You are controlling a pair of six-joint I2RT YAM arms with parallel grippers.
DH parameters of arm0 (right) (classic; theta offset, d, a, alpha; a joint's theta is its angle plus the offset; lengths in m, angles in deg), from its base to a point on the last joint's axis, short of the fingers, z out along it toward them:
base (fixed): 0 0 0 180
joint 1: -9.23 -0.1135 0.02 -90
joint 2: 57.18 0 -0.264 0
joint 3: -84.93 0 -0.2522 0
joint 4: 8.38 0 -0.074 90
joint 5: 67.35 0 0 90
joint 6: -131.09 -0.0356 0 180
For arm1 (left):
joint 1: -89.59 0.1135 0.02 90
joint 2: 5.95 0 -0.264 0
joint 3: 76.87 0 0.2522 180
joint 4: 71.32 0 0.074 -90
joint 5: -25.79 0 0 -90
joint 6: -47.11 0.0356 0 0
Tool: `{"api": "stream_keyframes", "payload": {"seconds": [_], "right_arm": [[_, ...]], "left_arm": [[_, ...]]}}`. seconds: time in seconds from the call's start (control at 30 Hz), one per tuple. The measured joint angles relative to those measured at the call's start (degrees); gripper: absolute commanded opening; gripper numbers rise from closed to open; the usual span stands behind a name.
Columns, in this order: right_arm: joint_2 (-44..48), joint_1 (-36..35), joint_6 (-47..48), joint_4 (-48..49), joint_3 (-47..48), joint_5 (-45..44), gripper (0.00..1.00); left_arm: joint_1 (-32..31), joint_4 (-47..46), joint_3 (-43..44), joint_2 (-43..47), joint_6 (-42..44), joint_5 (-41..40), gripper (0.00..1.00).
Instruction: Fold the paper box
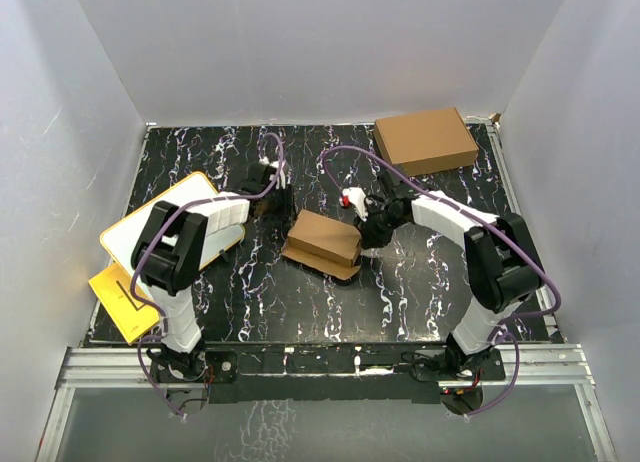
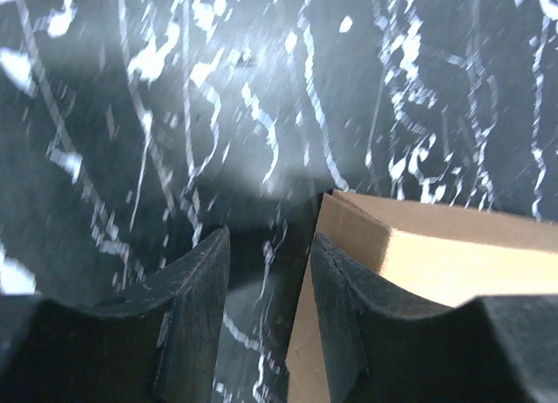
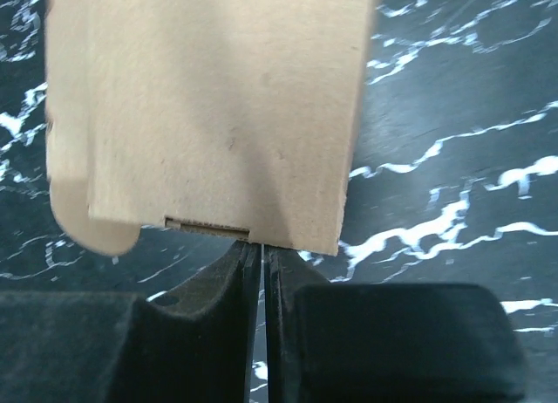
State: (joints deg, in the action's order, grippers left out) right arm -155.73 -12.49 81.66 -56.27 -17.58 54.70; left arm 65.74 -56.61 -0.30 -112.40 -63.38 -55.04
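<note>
Top external view: the paper box [image 1: 322, 244] lies mid-counter [image 1: 300, 312], partly folded, its walls standing up and a flap sticking out along the front. It is thin cardboard, so likely light, stiff across the panels and bending at the creases. It is probably best pinched at a flap edge, since a hard squeeze could crush it. The right tool [image 3: 261, 256] is closed at the box's near edge; whether it pinches a flap I cannot tell. The left tool [image 2: 268, 246] stands open and empty, just beside a cardboard corner. Count: one paper box, one larger box [image 1: 425, 140], one white board [image 1: 175, 227], two tools.

No readable txt, labels or nos. anywhere, incl. paper box [image 1: 322, 242].
</note>
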Motion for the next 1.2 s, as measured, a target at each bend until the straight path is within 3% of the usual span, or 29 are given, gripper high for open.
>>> {"api": "stream_keyframes", "payload": {"seconds": [0.23,0.33,0.6,0.7,0.77,0.83,0.9,1.03,1.2], "right_arm": [[3.30,-1.20,0.07,-1.84,-5.09,4.87,0.17],[4.48,-1.68,1.66,-2.95,-5.57,7.58,0.19],[8.98,-1.51,10.03,-9.57,-6.32,12.31,0.32],[10.86,-1.38,13.84,-13.07,-6.34,14.67,0.38],[11.87,-1.36,16.06,-14.58,-6.10,16.33,0.51],[12.85,-1.36,17.97,-14.93,-6.01,17.79,0.74],[14.21,-1.36,20.22,-14.64,-6.01,19.43,0.85],[16.39,-1.36,30.25,-13.31,-6.01,23.06,0.88],[14.16,-1.36,41.64,-13.35,-5.99,25.09,0.88]], "left_arm": [[0.11,0.24,11.43,-9.09,2.91,7.28,0.42],[0.04,2.12,15.32,-11.50,3.96,9.75,0.48],[0.37,7.17,20.22,-9.94,8.74,5.51,0.51],[0.98,4.63,13.14,-0.83,10.38,3.89,0.51],[1.53,0.07,4.85,9.22,10.95,4.57,0.51],[1.64,-6.43,-3.52,19.26,11.13,6.58,0.51],[0.70,-14.80,-12.90,29.68,11.06,9.57,0.50],[-3.58,-28.33,-28.22,41.64,11.65,13.84,0.50],[-13.22,-36.94,-42.86,47.12,15.78,15.37,0.54]]}}
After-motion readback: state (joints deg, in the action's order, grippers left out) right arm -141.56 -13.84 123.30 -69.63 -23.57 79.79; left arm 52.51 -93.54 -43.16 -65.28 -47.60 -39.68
